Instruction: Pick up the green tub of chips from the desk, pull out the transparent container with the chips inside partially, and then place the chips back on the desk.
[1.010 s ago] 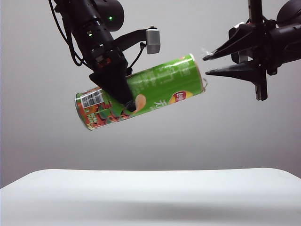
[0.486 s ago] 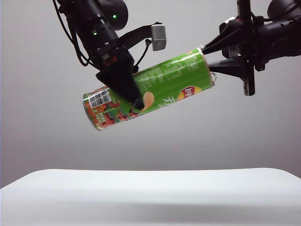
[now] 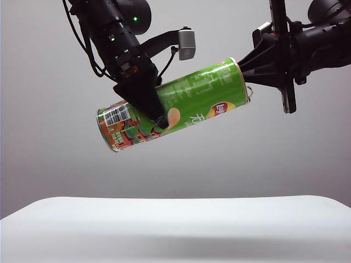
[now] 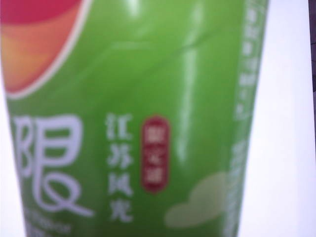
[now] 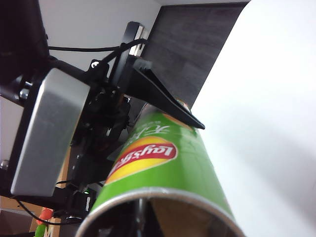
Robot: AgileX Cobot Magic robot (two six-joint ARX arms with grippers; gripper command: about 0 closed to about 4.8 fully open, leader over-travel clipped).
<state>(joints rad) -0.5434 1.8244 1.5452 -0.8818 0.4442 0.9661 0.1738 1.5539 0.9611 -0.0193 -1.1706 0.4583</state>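
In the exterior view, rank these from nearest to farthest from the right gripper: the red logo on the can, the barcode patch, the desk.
Measured from the right gripper, shut at the open end of the green tub of chips:
1. The red logo, near that upper right end.
2. The barcode patch, at the low left end, past the left gripper.
3. The desk, far below.

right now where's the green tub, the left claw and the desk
green tub of chips (image 3: 192, 96), exterior view, mid body
left claw (image 3: 156, 118), exterior view, fingertips clamping the tub
desk (image 3: 181, 224), exterior view, bare top
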